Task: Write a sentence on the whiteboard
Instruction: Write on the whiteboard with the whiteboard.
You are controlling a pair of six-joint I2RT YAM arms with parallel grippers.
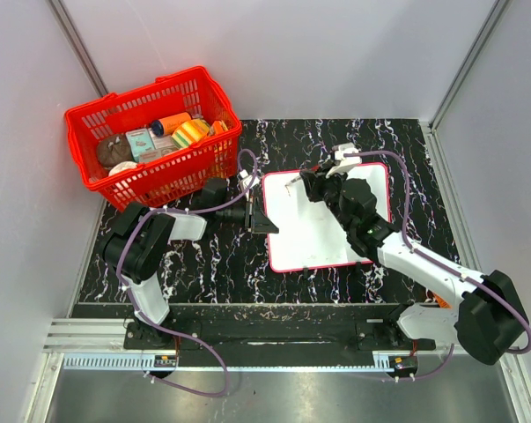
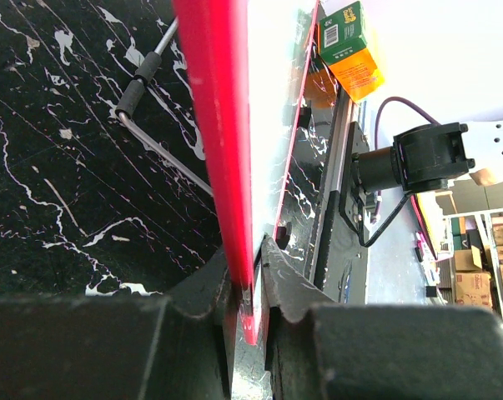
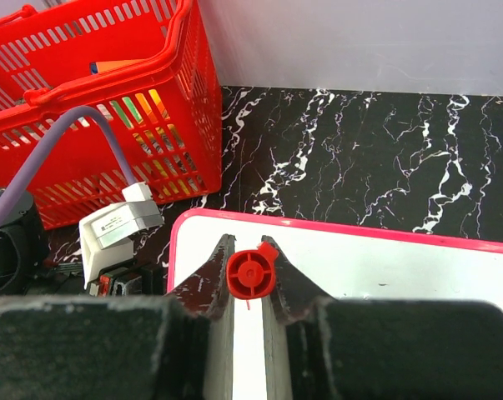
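Flat white rectangular whiteboard (image 1: pixel 331 233) with rounded corners and a thin red-pink rim, resting on the black, white-veined, marble-patterned worktop (image 1: pixel 221 264). The matte black left pincer (image 2: pixel 247 279) is clamped tight on the board's left rim. The right pincer (image 3: pixel 253 279), over the board's far-left corner, grips a round red plastic marker (image 3: pixel 252 273) between its nearly closed fingers. Beyond that corner stands a red slotted plastic basket (image 1: pixel 159 172) of packaged goods. Plain pale-grey walls (image 1: pixel 291 53) rise behind the board.
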